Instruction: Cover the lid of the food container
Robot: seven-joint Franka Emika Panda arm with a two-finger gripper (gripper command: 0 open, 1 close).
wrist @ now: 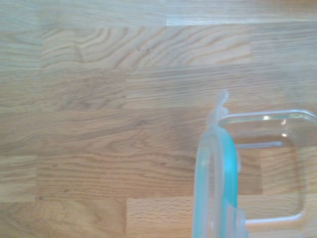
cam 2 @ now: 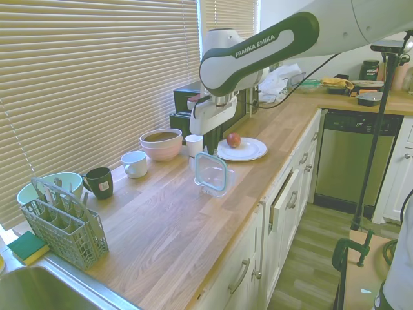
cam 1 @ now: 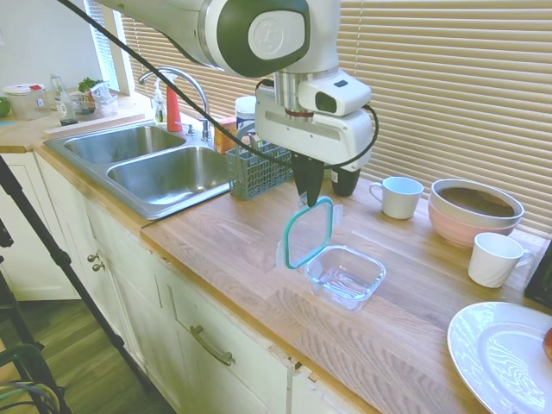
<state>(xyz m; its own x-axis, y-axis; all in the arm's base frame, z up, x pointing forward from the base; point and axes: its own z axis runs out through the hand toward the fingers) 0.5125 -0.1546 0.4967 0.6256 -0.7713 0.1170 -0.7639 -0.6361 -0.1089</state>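
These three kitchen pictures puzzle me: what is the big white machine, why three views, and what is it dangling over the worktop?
The white machine is a robot arm ending in a dark two-finger gripper. Two pictures come from cameras standing on opposite sides of the wooden worktop; the third comes from a camera on the arm's wrist, looking straight down. The gripper is shut on the top edge of a flat clear plastic lid with a teal rim, which hangs upright beside a small, shallow clear glass dish, the food container it should cover. The wrist view shows that lid edge-on next to the dish. Also on the worktop: a pink bowl, two white cups, a white plate and a grey cutlery basket.
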